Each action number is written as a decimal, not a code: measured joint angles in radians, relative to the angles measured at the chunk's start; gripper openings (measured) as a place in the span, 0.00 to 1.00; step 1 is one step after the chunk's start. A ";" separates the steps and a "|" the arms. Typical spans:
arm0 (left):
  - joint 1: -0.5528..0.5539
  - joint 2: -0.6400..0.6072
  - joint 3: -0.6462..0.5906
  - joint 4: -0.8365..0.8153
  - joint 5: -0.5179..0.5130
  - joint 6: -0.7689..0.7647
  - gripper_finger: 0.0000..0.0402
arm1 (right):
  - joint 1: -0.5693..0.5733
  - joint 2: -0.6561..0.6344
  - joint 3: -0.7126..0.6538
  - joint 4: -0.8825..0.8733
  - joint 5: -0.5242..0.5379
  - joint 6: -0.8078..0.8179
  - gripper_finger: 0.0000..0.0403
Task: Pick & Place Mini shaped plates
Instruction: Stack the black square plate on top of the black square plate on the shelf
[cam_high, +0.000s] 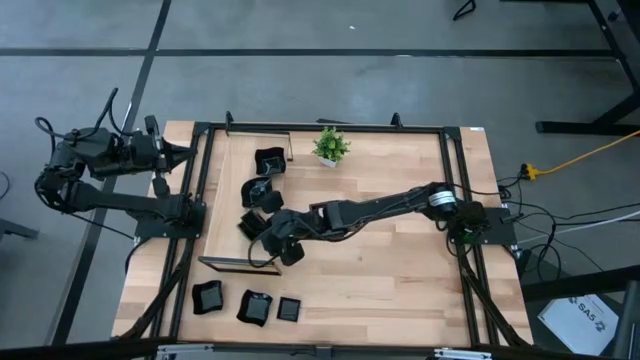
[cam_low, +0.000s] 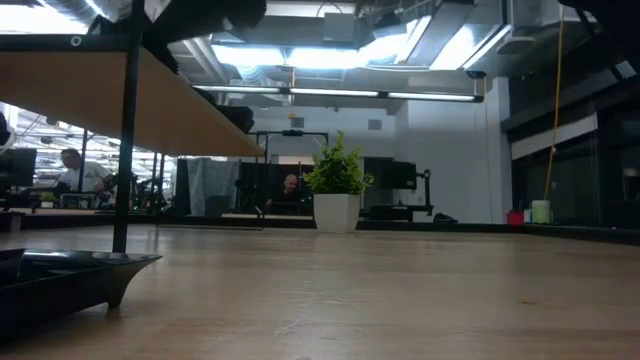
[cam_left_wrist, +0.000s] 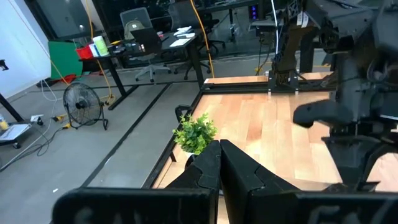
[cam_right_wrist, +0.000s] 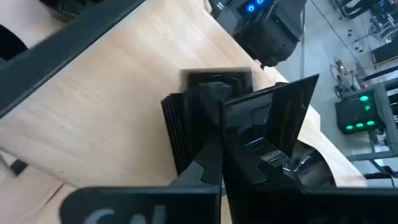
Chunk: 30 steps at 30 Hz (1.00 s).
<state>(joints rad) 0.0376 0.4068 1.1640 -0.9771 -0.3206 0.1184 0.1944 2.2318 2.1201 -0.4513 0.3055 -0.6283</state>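
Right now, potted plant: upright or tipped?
Upright. The potted plant stands straight in its white pot in the low view, leaves up, on the table's far edge.

Probably a lab: desks (cam_left_wrist: 163, 42), monitors (cam_low: 400, 175), floor fan (cam_left_wrist: 83, 102).

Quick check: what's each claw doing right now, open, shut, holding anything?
Left claw: shut, holding nothing, parked off the table's left edge.
Right claw: shut, down among the black plates; whether it grips one cannot be told.

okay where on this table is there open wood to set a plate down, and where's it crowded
Open wood: right of the potted plant toward the right arm's base, and the near right stretch beside the three plates. Crowded: the plate cluster around the right end effector.
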 joint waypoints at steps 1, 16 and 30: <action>0.000 0.000 0.000 0.000 0.000 0.000 0.01 | 0.000 0.000 0.005 -0.005 0.005 0.003 0.01; 0.000 0.000 0.000 0.000 0.000 0.000 0.01 | 0.003 0.000 0.026 -0.061 0.044 0.000 0.01; 0.000 0.000 0.000 0.000 0.000 0.000 0.01 | 0.019 -0.002 0.089 -0.121 0.008 0.015 0.05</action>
<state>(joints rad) 0.0379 0.4068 1.1640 -0.9771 -0.3206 0.1181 0.2138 2.2295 2.2093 -0.5725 0.3139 -0.6132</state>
